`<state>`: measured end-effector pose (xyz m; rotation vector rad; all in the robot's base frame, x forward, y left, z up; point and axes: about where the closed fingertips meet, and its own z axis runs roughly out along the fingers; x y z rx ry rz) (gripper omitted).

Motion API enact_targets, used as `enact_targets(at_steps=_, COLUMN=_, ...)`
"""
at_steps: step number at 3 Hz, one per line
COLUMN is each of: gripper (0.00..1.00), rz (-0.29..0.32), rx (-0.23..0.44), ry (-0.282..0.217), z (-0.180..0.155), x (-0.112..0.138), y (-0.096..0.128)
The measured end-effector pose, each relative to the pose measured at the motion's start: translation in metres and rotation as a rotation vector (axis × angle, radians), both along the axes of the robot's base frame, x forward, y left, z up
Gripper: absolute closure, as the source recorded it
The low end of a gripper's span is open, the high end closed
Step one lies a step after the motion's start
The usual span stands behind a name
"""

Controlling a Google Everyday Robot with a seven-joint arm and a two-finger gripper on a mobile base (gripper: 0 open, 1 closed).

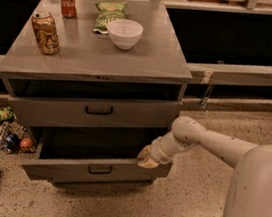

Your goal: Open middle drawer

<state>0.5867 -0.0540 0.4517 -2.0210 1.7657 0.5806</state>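
You look down from up high, close to the cabinet (149,64) front. The gripper (145,157) sits mid-picture, at the middle drawer (61,170) edge.

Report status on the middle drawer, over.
Gripper at right end of middle drawer front's top edge. Drawer pulled well out beyond top drawer. Floor clutter left of it, none in front.

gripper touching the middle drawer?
Touching. Camera view: gripper sits on the top corner of the middle drawer front, no gap visible.
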Motion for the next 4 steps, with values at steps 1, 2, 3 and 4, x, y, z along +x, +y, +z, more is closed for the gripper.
enact_targets(at_steps=1, gripper=0.84, rz=-0.007, rx=-0.001, ry=0.039, z=0.002, x=-0.017, y=0.001)
enact_targets(at_steps=2, gripper=0.51, rz=-0.024, rx=-0.005, ry=0.07, z=0.019, x=-0.032, y=0.005)
enact_targets(at_steps=3, gripper=0.23, rz=-0.036, rx=-0.006, ry=0.055, z=0.036, x=-0.032, y=0.011)
enact_targets(at_steps=4, gripper=0.37, rz=-0.03, rx=-0.006, ry=0.023, z=0.039, x=-0.015, y=0.016)
